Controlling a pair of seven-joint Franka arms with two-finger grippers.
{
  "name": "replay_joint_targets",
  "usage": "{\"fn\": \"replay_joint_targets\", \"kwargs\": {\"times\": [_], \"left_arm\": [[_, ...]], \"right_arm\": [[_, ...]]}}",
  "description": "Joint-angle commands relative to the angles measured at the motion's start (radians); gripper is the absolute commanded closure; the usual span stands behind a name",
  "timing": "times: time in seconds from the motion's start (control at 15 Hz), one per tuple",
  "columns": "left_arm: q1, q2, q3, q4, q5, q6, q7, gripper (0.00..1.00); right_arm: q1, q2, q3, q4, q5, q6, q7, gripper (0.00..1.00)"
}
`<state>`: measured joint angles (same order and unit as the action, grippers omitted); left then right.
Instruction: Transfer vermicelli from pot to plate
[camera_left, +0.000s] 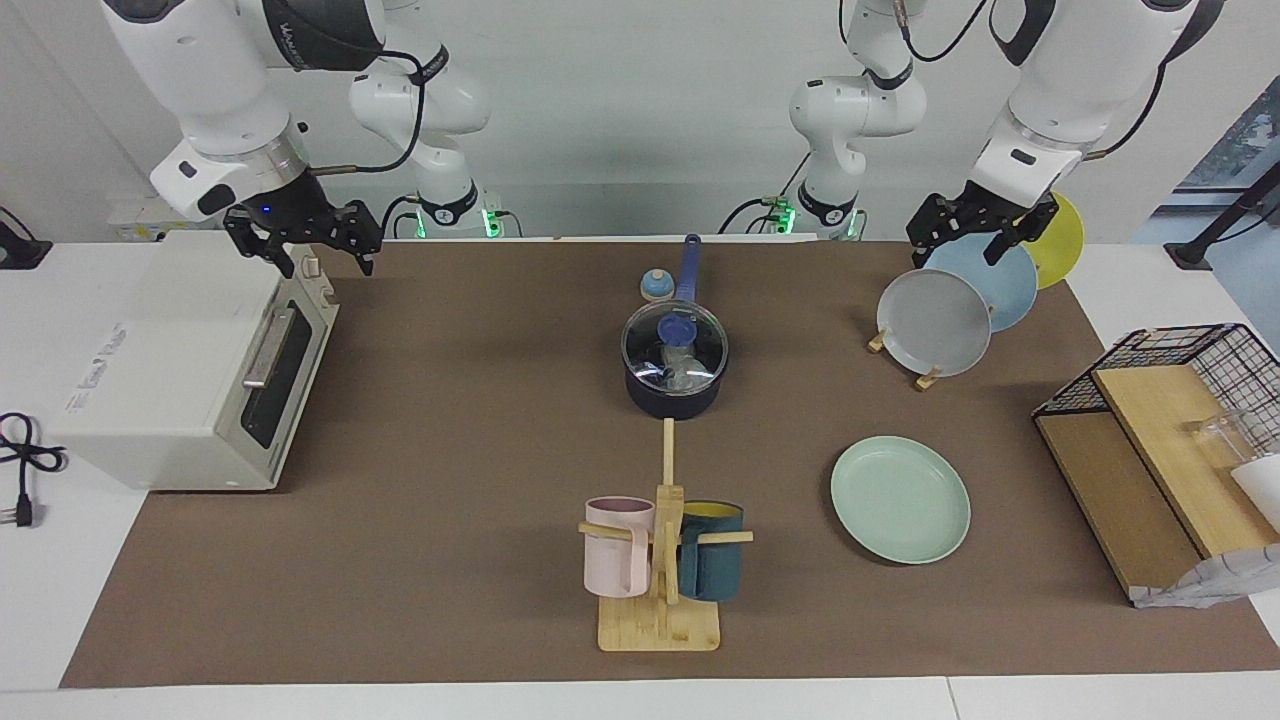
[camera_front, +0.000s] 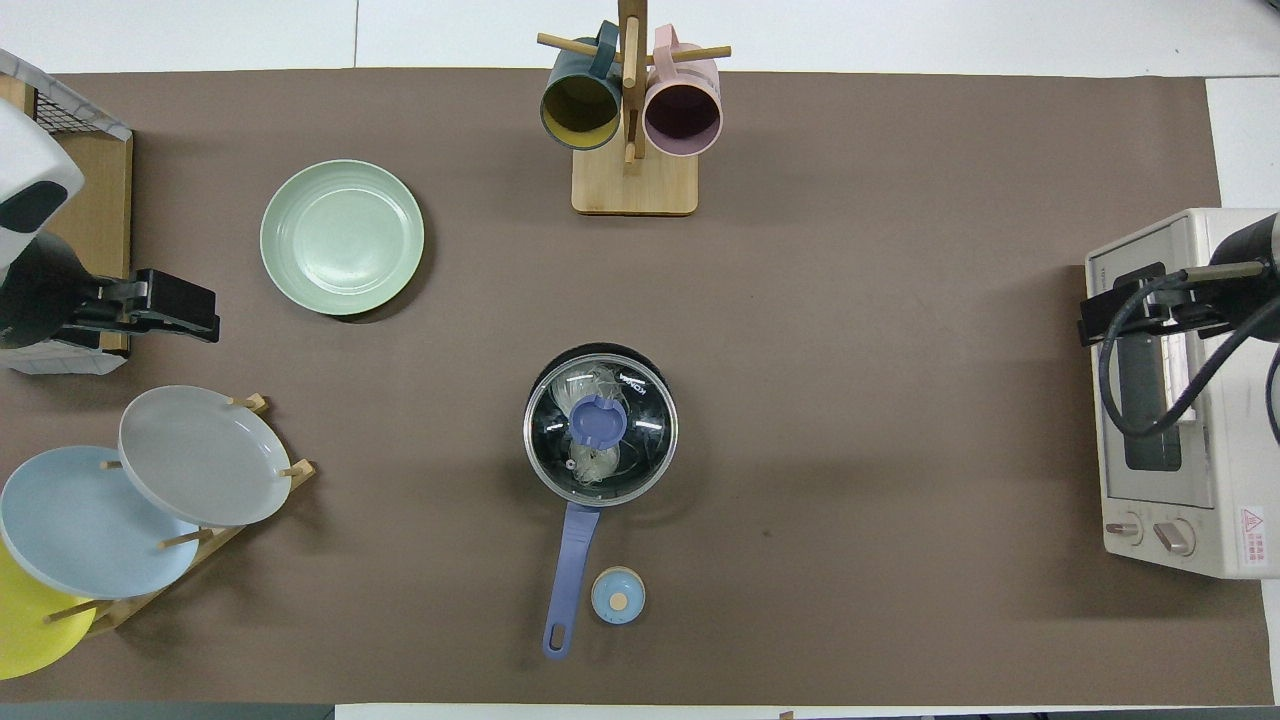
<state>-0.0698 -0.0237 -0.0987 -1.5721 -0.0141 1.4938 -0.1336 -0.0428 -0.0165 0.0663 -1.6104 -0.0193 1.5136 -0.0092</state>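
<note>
The pot (camera_left: 674, 385) sits mid-frame in both views on the brown mat of the counter (camera_left: 450, 400), its long blue handle pointing toward the robots. A glass lid (camera_front: 600, 430) with a blue knob covers it, and the vermicelli (camera_front: 598, 462) shows through the glass as pale strands inside. Just beside the handle stands a small blue round timer (camera_front: 618, 595).

The plate (camera_front: 342, 238) lies flat in the upper left of the overhead view, toward the left arm's end of the counter, with open mat between it and the pot. A wooden mug tree (camera_front: 633, 150) at the top centre of that view carries a teal mug (camera_front: 580, 105) and a pink mug (camera_front: 683, 112).

At the lower left of the overhead view a rack holds a grey plate (camera_front: 205, 455), a light blue plate (camera_front: 85, 520) and a yellow plate (camera_front: 30, 625). A wire basket (camera_left: 1180, 400) with wooden boards sits at the right edge of the facing view.

A white toaster oven (camera_left: 190, 370) stands at the left of the facing view; the lettering on its top is too faint to read, and a red warning label by its knobs is likewise illegible.

The left hand (camera_left: 975, 228) hangs near the plate rack, fingers spread. The right hand (camera_left: 310, 240) hangs over the oven, fingers spread.
</note>
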Motion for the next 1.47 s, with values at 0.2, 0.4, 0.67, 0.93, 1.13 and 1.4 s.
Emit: {"fn": "replay_joint_targets", "kwargs": {"times": [0.2, 0.4, 0.67, 0.93, 1.13, 1.4], "left_arm": [[0.005, -0.019, 0.002, -0.012, -0.01, -0.01, 0.009, 0.0], [0.005, -0.019, 0.002, -0.012, -0.009, -0.01, 0.009, 0.0], [0.005, -0.019, 0.002, -0.012, -0.01, -0.01, 0.009, 0.0], [0.005, -0.019, 0.002, -0.012, -0.01, -0.01, 0.009, 0.0], [0.005, -0.019, 0.002, -0.012, -0.01, -0.01, 0.009, 0.0], [0.005, -0.019, 0.002, -0.012, -0.009, -0.01, 0.009, 0.0]], "right_arm": [[-0.005, 0.003, 0.004, 0.007, 0.018, -0.003, -0.014, 0.0], [0.026, 0.001, 0.006, -0.002, 0.019, 0.005, -0.005, 0.0], [0.167, 0.029, 0.006, 0.023, 0.024, 0.011, 0.182, 0.0], [0.326, 0.176, 0.006, 0.174, 0.048, 0.016, 0.418, 0.0], [0.454, 0.281, 0.006, 0.257, 0.032, 0.045, 0.564, 0.0], [0.566, 0.418, 0.007, 0.372, 0.016, 0.092, 0.727, 0.0]]}}
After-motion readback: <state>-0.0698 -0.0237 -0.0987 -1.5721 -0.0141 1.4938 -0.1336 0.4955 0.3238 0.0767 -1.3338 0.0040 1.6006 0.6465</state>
